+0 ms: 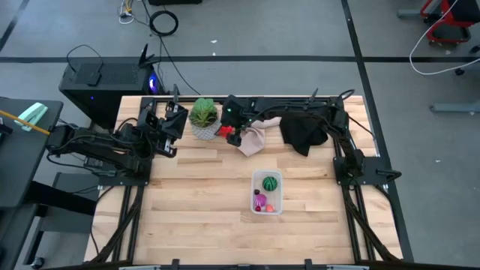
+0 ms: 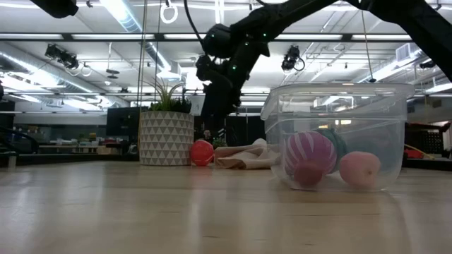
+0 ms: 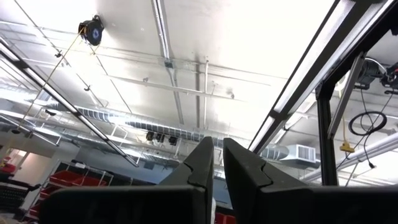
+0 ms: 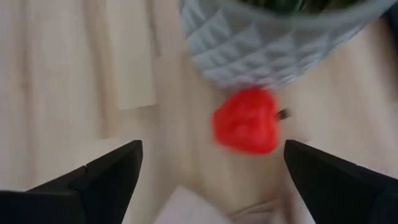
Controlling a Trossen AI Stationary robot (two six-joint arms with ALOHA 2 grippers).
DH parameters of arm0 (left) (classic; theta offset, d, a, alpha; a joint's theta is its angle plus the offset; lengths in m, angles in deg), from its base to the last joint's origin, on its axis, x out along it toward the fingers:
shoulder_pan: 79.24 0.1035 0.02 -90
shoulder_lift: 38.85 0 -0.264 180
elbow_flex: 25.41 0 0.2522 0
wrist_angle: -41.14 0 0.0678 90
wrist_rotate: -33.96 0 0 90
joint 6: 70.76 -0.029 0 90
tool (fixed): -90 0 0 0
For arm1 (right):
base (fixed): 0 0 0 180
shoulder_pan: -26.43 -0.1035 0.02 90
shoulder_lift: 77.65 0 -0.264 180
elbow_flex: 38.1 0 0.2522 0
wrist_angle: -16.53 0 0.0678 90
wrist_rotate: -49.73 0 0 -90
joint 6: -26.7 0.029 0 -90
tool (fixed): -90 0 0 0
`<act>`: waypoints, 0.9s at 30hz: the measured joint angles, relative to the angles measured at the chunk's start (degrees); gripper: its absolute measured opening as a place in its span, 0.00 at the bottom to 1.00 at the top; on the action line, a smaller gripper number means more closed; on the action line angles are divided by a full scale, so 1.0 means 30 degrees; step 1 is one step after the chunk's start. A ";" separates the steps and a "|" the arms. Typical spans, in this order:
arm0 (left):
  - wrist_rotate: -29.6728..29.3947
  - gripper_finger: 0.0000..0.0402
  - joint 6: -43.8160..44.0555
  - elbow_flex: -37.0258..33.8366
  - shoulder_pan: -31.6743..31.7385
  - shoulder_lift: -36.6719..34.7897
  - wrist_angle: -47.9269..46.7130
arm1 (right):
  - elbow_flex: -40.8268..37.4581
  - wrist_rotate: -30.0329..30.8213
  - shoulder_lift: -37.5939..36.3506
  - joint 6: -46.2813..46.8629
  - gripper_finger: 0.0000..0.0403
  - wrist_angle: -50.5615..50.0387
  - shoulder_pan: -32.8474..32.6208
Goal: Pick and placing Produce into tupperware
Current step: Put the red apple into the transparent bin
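A red piece of produce (image 4: 245, 120) lies on the table against the foot of the white plant pot (image 4: 273, 50), at the far side (image 1: 223, 130). My right gripper (image 4: 214, 180) hangs open just above it, slanting down, one finger on each side and touching nothing. The clear tupperware (image 1: 267, 193) stands near the table's middle. It holds a green round piece (image 1: 270, 182), a purple one (image 1: 259, 200) and a pinkish one (image 2: 360, 169). My left gripper (image 3: 214, 155) is raised at the far left, shut on nothing and pointing at the ceiling.
The leafy plant in its white pot (image 1: 203, 118) stands right beside the red piece. A beige cloth (image 1: 255, 136) lies next to it on the other side, and a black cloth (image 1: 302, 131) farther right. Bare wood lies between these and the tupperware.
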 joint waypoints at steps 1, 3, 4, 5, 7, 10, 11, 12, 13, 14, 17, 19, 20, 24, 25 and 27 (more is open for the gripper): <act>-0.0003 0.11 -0.0004 0.0000 0.0000 0.0000 -0.0017 | 0.0000 0.0776 -0.0050 -0.0503 0.98 0.0249 -0.0141; -0.0003 0.10 -0.0019 0.0000 0.0000 0.0000 -0.0005 | 0.0029 0.1722 -0.0104 -0.0829 0.97 0.1027 -0.0349; -0.0002 0.10 -0.0019 0.0000 0.0000 0.0000 -0.0011 | 0.0029 0.1818 -0.0107 -0.0828 0.96 0.0935 -0.0390; -0.0003 0.10 -0.0019 0.0000 0.0000 0.0000 -0.0012 | 0.0029 0.1946 0.0021 -0.0822 0.95 0.0926 -0.0409; -0.0003 0.09 -0.0041 0.0000 -0.0007 0.0000 -0.0091 | -0.0016 0.2090 0.0283 -0.0803 0.94 0.1063 -0.0436; 0.0000 0.09 -0.0031 0.0000 -0.0002 -0.0002 -0.0294 | -0.0051 0.2408 0.0670 -0.0839 0.93 0.1347 -0.0409; -0.0001 0.09 -0.0029 0.0000 0.0000 0.0000 -0.0338 | -0.0045 0.2441 0.0793 -0.0866 0.93 0.1394 -0.0360; 0.0003 0.09 -0.0012 0.0000 0.0000 -0.0003 -0.0380 | -0.0015 0.2508 0.0875 -0.0880 0.93 0.1652 -0.0306; 0.0000 0.09 -0.0014 0.0000 -0.0007 -0.0005 -0.0455 | -0.0023 0.2597 0.0942 -0.0879 0.93 0.1660 -0.0292; 0.0004 0.10 -0.0018 0.0000 -0.0006 0.0000 -0.0510 | -0.0029 0.2727 0.1104 -0.0856 0.93 0.1504 -0.0257; 0.0005 0.10 -0.0012 0.0000 -0.0002 0.0000 -0.0611 | -0.0029 0.2788 0.1498 -0.0632 0.93 0.1654 -0.0080; 0.0001 0.10 -0.0005 0.0000 0.0000 -0.0007 -0.0637 | -0.0036 0.2880 0.1626 -0.0618 0.93 0.1812 -0.0023; 0.0005 0.10 -0.0005 0.0000 -0.0007 0.0000 -0.0655 | -0.0051 0.2900 0.1731 -0.0623 0.93 0.1828 -0.0023; -0.0003 0.08 0.0008 0.0000 -0.0029 0.0000 -0.0660 | -0.0055 0.2931 0.1989 -0.0568 0.93 0.1987 -0.0038; 0.0005 0.08 0.0010 0.0000 -0.0029 0.0000 -0.0667 | -0.0026 0.2931 0.2056 -0.0562 0.93 0.2246 -0.0038; 0.0000 0.08 0.0020 0.0000 -0.0029 0.0000 -0.0674 | -0.0029 0.2949 0.2185 -0.0555 0.93 0.2059 -0.0036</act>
